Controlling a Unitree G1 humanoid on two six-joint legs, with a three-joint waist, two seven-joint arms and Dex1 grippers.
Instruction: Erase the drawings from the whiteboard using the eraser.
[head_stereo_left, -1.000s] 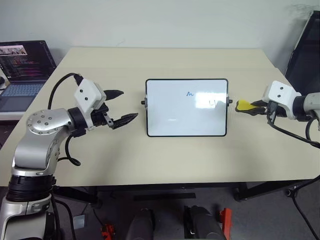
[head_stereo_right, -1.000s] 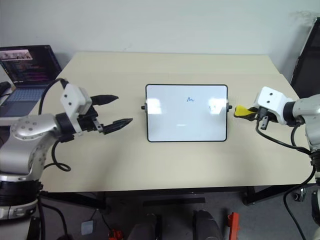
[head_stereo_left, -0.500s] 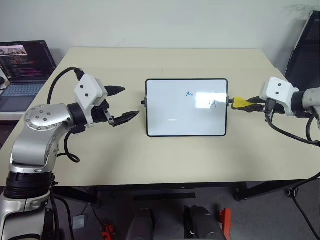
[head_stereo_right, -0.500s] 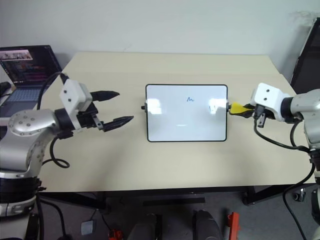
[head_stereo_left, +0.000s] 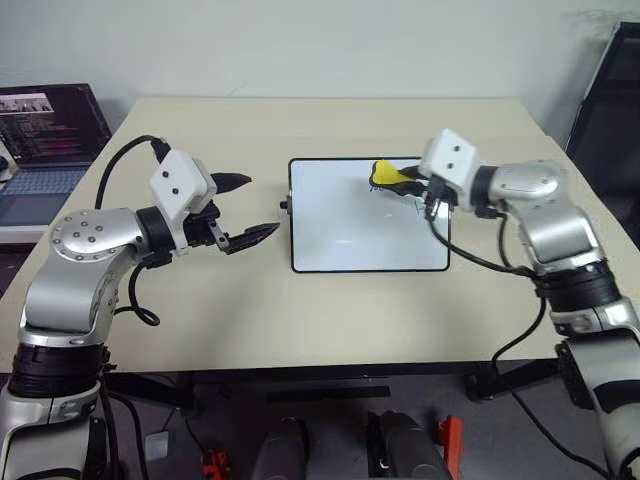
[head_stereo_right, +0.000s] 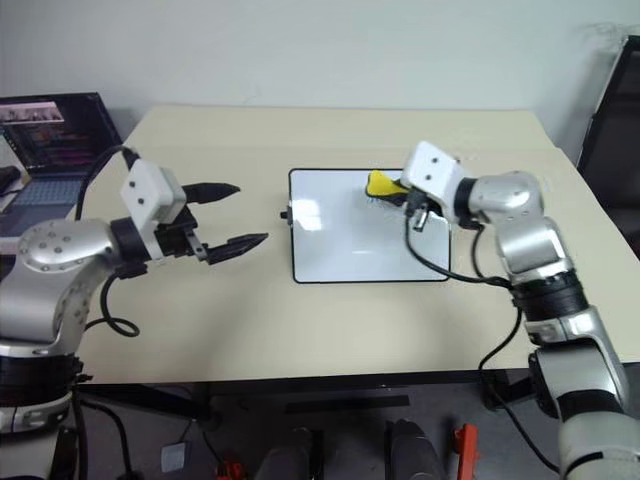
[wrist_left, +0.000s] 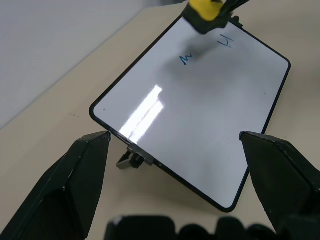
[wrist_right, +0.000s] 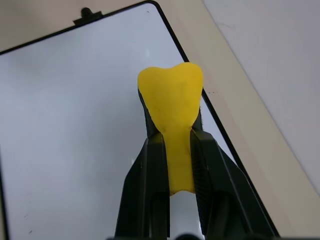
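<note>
Two drawings (wrist_left: 187, 58) visible on whiteboard (head_stereo_left: 350, 240); my right gripper (head_stereo_left: 400, 181) clamps the eraser (head_stereo_left: 385, 174) over its far edge. My left gripper (head_stereo_left: 248, 208) is spread wide, left of board.

Right gripper (head_stereo_left: 408, 185) with eraser (head_stereo_left: 386, 175), from beside whiteboard (head_stereo_left: 340, 240) to over its upper part, perhaps touching.

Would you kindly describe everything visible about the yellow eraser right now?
The eraser is a small matte yellow block, soft-looking, with a narrow stem that widens into a rounded, slightly notched head. The right gripper is shut on its stem, one black finger on each side, the head sticking out past the fingertips. It sits over the far part of the whiteboard, close to the blue drawings. Whether it touches the board is unclear.
</note>
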